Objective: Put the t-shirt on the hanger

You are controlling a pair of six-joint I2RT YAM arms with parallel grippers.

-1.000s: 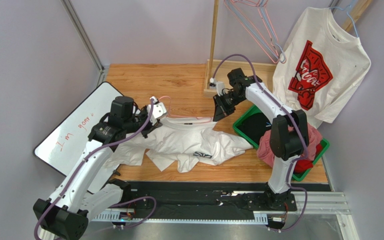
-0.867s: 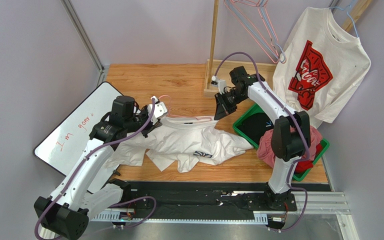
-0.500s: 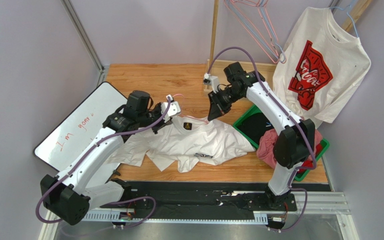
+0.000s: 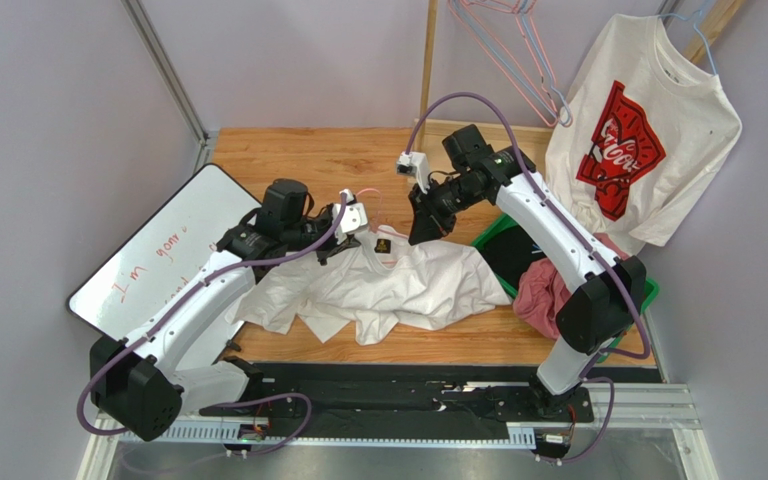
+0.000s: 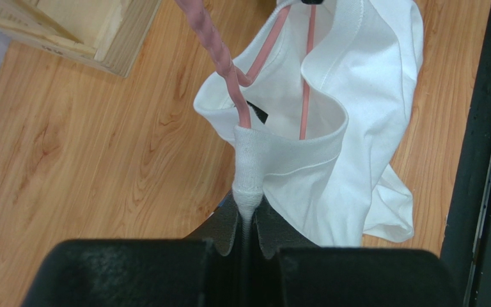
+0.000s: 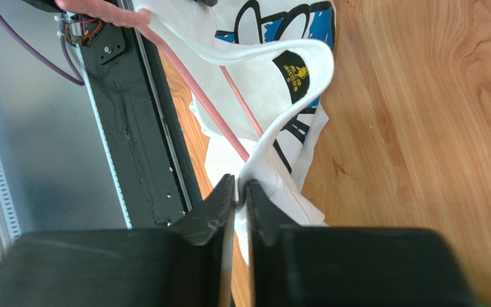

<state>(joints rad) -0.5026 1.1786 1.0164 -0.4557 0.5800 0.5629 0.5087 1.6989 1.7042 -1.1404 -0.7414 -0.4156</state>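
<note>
Pale wood tabletop from above, with white t-shirt crumpled at centre and its collar end lifted between the two arms. Collar's left side met by left gripper, right side by right gripper; cannot tell from up here how either pair of jaws stands. Short curl of pink hanger just above left gripper. Whiteboard at far left, green bin of clothes at right, red-graphic shirt hung at upper right near wooden stand.

From left wrist: left gripper jaws pressed together on bunched collar rib of t-shirt, neck opening gaping beyond. Through that opening, hanger: twisted neck rising toward upper left, one straight wire running down inside the cloth. Corner of wooden base at upper left.

From right wrist: right gripper jaws almost touching, collar band pinched in the narrow gap. Black-and-yellow neck label on band's inner face, blue-and-black print beyond. Two pink hanger wires running up-left inside the neck opening. Black rail at left.
</note>
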